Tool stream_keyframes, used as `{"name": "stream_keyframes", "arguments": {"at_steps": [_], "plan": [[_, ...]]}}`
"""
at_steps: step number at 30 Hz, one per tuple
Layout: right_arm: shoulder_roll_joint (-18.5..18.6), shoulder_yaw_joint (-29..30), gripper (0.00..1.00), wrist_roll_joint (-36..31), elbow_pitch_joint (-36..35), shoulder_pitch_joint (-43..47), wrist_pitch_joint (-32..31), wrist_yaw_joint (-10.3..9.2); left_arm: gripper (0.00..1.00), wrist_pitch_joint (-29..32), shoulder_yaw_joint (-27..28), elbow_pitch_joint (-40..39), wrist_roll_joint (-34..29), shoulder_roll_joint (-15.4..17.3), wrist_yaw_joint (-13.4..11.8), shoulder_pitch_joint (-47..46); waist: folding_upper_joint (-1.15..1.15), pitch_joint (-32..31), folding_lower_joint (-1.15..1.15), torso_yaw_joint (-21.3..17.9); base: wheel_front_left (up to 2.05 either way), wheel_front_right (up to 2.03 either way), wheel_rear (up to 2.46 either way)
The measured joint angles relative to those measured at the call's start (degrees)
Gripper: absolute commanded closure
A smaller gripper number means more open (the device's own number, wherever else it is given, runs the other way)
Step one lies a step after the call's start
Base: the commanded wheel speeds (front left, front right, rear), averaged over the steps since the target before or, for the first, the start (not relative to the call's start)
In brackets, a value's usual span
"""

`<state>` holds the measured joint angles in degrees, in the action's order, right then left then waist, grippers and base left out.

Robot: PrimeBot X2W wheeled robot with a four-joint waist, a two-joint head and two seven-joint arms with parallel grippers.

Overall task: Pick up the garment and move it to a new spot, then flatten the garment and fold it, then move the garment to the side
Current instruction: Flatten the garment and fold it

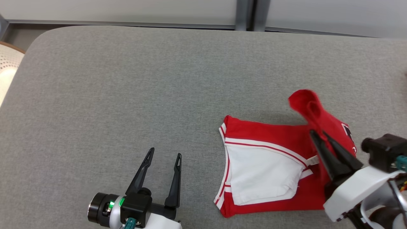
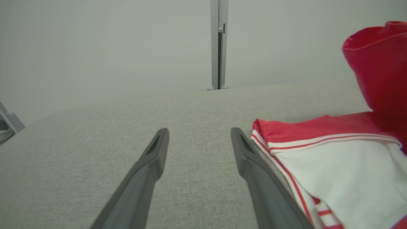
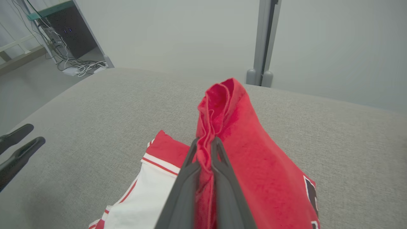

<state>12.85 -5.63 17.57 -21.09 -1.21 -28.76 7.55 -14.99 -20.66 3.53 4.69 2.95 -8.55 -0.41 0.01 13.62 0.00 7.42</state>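
Lying on the near right of the grey fabric worktop [image 1: 127,79], the red-and-white jersey [image 1: 260,165] runs its long axis left to right, its striped edge toward the robot's left. The right end effector [image 1: 319,133] is clenched on a bunched red fold and holds it raised, probably for folding over. The left end effector [image 1: 165,152] hovers spread and empty beside the jersey.

left gripper [image 1: 165,151]: two long black fingers [image 1: 140,176], tapering to points, with a narrow slot near each tip
left wrist block [image 1: 137,206]: black, boxy, white shell below it
ring [image 1: 96,207]: black cylinder with a silver band
light [image 1: 121,201]: small, glowing green
left plug [image 1: 129,223]: teal
right gripper [image 1: 318,132]: two matching dark tapered fingers
right shell [image 1: 356,187]: white, smooth, angular
right module [image 1: 384,151]: black, blocky, with a teal fitting [image 1: 401,162]
cable [image 1: 365,213]: white loop
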Motion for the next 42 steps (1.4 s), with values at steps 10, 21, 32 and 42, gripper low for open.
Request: {"name": "stream_keyframes", "arguments": {"at_steps": [10, 21, 32, 42], "plan": [[-2.8, -8.9, 1.00, 0.5, 6.9, -1.7, 0.6, -0.02, 0.00, 0.0, -0.7, 0.7, 0.2, -0.1, 0.4, -0.1, 0.00, -0.5, 0.00, 4.5, 0.00, 0.00, 0.00], [-3.0, -12.5, 1.00, 1.1, 11.5, -3.6, 1.5, -0.02, 0.00, 0.0, -3.4, 0.7, 1.6, -0.1, -0.1, -0.9, 0.00, 0.8, 0.00, 8.1, 0.00, 0.00, 0.00], [-3.6, -11.7, 0.00, 8.2, 5.0, -3.2, 0.6, -0.02, 0.00, 0.0, -3.6, 1.4, 2.5, -0.2, -1.1, -1.1, 0.00, 1.3, 0.00, 7.0, 0.00, 0.00, 0.00], [0.1, -0.4, 0.00, 7.9, 5.1, -4.4, 12.9, -0.07, 0.00, 0.0, 0.4, -0.4, 2.8, -0.2, -1.8, -1.8, 0.00, 0.6, 0.00, -0.2, 0.00, 0.00, 0.00]]}}
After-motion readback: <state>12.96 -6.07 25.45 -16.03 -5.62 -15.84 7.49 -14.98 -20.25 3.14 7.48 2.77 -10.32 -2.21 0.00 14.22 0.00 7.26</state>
